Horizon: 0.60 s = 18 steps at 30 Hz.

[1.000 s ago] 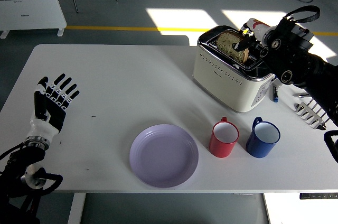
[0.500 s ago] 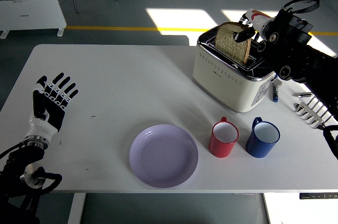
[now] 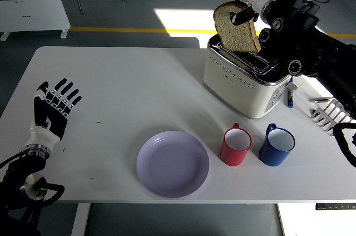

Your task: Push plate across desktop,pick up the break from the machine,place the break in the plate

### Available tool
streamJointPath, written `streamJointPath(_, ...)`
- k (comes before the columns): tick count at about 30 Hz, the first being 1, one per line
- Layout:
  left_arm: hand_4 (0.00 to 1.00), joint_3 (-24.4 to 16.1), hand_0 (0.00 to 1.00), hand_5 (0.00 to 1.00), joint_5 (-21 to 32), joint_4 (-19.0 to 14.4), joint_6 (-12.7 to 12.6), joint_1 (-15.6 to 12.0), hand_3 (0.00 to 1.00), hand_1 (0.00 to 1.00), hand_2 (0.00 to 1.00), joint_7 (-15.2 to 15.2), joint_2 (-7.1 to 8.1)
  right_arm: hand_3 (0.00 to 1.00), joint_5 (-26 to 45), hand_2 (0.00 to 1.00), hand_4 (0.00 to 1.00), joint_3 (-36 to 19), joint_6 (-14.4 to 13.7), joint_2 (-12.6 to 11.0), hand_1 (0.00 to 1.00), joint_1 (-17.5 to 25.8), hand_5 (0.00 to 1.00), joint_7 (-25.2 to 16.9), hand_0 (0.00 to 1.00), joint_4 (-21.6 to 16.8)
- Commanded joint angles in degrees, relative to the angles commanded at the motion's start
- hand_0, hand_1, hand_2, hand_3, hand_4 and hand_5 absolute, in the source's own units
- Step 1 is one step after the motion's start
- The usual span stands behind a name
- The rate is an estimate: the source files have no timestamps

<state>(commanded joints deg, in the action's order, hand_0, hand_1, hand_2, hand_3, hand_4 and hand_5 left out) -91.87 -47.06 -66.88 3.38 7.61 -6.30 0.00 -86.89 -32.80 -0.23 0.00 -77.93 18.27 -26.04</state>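
- White table (image 3: 111, 80) carries toaster (image 3: 245, 77), lilac plate (image 3: 173, 163) near front edge, ready for drop-off.
- Bread slice (image 3: 236, 26) is pinched by right hand (image 3: 251, 3), held clear above slot.
- Left hand (image 3: 54, 106) is rested, fingers spread, empty.

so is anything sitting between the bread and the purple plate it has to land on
Nothing visible blocks it. The bread, held by the right hand, hangs above the toaster; the plate lies empty to the near left. The red mug stands right of the plate, beside that path.
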Motion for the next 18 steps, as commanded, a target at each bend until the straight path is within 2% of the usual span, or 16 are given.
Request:
streamJointPath(6, 0.574, -0.07, 0.772, 0.998, 0.0, 0.0, -0.03, -0.38, 0.795, 0.787, 0.827, -0.03, 0.0, 0.436, -2.03, 0.422, 0.421, -1.91, -0.13, -0.23, 0.37, -0.32, 0.181, 0.35, 0.321, -4.85)
streamJointPath(14, 0.574, 0.06, 0.773, 0.998, 0.0, -0.03, -0.04, -0.66, 0.794, 0.787, 0.828, -0.04, 0.0, 0.433, -4.91, 0.42, 0.403, -4.4, -0.56, -3.15, 0.369, -0.02, 0.185, 1.77, 0.319, -13.83)
streamJointPath(18, 0.574, 0.02, 0.773, 0.998, 0.03, -0.03, -0.07, -0.88, 0.794, 0.787, 0.828, -0.07, 0.0, 0.433, -5.28, 0.42, 0.403, -5.06, -0.82, -3.68, 0.369, 0.34, 0.185, 2.46, 0.319, -16.46)
